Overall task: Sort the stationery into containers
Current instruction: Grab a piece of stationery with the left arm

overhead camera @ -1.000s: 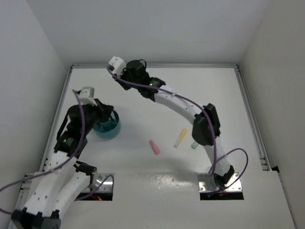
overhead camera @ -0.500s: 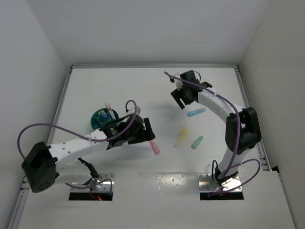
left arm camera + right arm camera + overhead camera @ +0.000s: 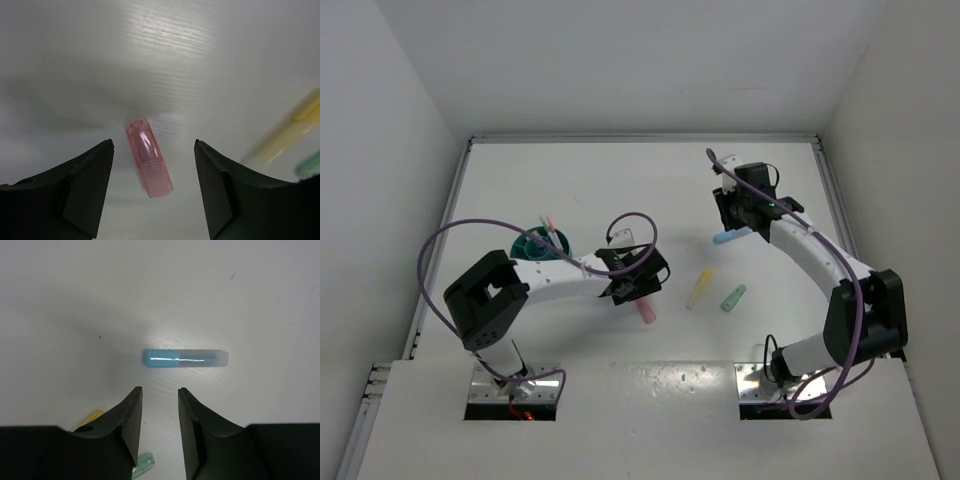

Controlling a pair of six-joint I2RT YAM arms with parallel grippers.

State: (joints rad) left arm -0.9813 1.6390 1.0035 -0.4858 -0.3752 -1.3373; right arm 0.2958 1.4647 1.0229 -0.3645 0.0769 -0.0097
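The left gripper [image 3: 154, 150] stood with jaws wide apart, and the pink marker [image 3: 149, 165] lay flat between them, unclamped, right of the cup [image 3: 525, 244]. Much farther right of the cup, the right gripper [image 3: 160, 392] hung with jaws narrowly apart and empty. The blue marker [image 3: 185, 359] lay just beyond its tips. The yellow marker [image 3: 699, 288] and green marker [image 3: 733, 298] lay right of the cup, between pink and blue.

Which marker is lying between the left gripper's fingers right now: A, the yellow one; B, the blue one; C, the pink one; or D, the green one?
C: in the left wrist view the pink marker lies in the gap between the open fingers of the left gripper, touching neither.
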